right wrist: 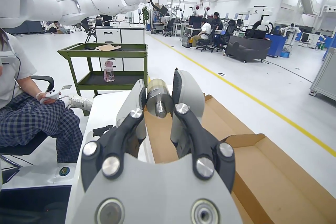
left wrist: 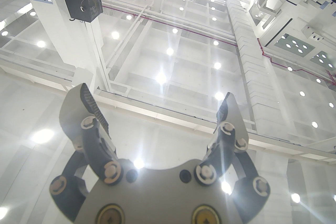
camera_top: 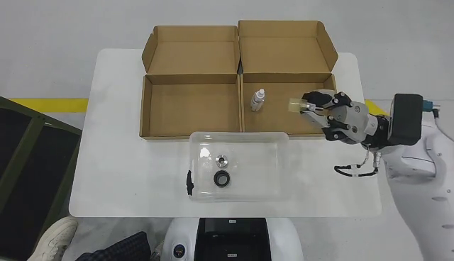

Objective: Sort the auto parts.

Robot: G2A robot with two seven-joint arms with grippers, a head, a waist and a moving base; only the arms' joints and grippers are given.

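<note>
Right arm: enters from the outer side of the right box (camera_top: 280, 119), wrist roughly level, fingers aimed across the box toward the left box (camera_top: 188, 108).
Right gripper (right wrist: 158, 84): clamped on the cylinder part (camera_top: 294, 105), one ribbed pad pressed against each side.
Cylinder part: held over the right half of the right box; a short metal drum with a pale yellowish end and a threaded stud on the other.
Left arm: raised high, well away from the right box, pointing at the ceiling.
Left gripper (left wrist: 155, 93): fingers spread wide apart, with dark ribbed pads.
Right box: brown cardboard, lid folded back.
Small bottle (camera_top: 258, 100): whitish, inside the right box near its left wall.
Left box: same cardboard, touching the right box's left wall.
Clear tray (camera_top: 255, 179): glossy transparent plastic, just in front of the right box, holding a black ring (camera_top: 222, 179) and a small round metal piece (camera_top: 222, 161).
</note>
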